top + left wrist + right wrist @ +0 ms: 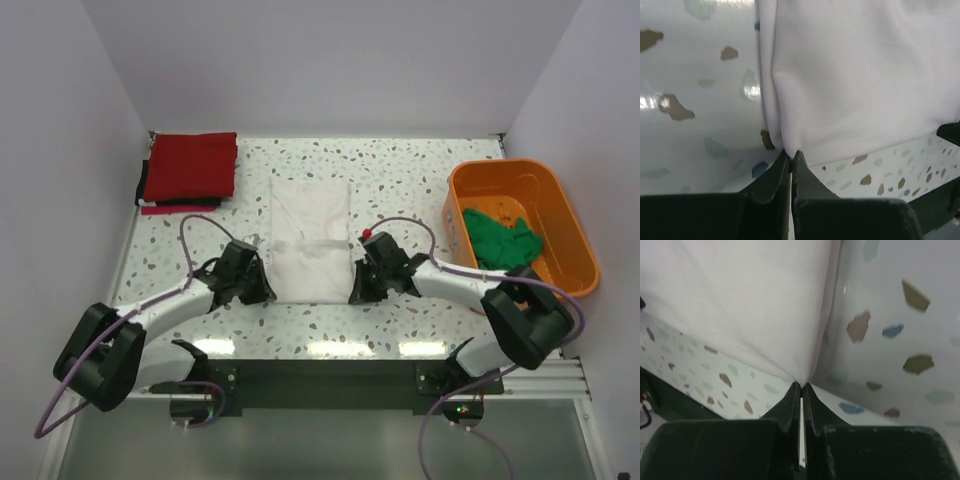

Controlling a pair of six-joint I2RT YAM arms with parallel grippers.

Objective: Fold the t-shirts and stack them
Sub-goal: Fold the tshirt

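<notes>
White shirt (311,240), red shirt (190,165), green shirt (503,240), orange tub (490,192), speckled table (400,185); perhaps dark cloth (140,188) underneath.

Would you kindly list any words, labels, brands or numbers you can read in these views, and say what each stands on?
None: no readable text shows on the white t-shirt, the red t-shirt, the green t-shirt or the orange tub.

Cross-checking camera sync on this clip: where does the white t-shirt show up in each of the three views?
Top external: white t-shirt lies at the centre of the speckled table.
Left wrist: it fills the upper right; the left gripper pinches its corner.
Right wrist: it fills the upper left; the right gripper pinches its corner.
Shared landmark: the speckled table, seen in all three.
</notes>
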